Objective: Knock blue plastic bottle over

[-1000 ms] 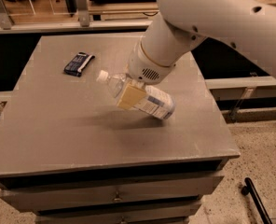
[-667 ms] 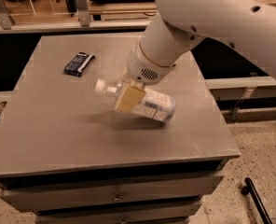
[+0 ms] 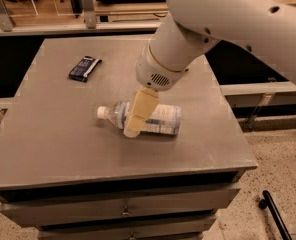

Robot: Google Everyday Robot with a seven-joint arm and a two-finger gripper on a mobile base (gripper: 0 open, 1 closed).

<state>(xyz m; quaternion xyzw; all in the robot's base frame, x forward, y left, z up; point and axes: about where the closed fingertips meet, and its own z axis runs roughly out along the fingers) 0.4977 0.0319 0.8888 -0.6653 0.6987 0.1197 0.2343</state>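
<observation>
- a small flat dark blue packet (image 3: 84, 68) lies far left on the grey table (image 3: 48, 149).
- the clear bluish plastic bottle (image 3: 164, 120) lies on its side mid-table, with its white cap to the left.
- the beige tool (image 3: 132, 129) slants down across the bottle, touching it; its opening cannot be told.
- the thick white arm (image 3: 228, 19) reaches down from the upper right.

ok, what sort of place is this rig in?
Probably a lab or workshop test bay: grey drawer cabinet as table, speckled hard floor, wood-topped bench behind. The end effector sits over the blue plastic bottle lying on its side mid-table.
</observation>
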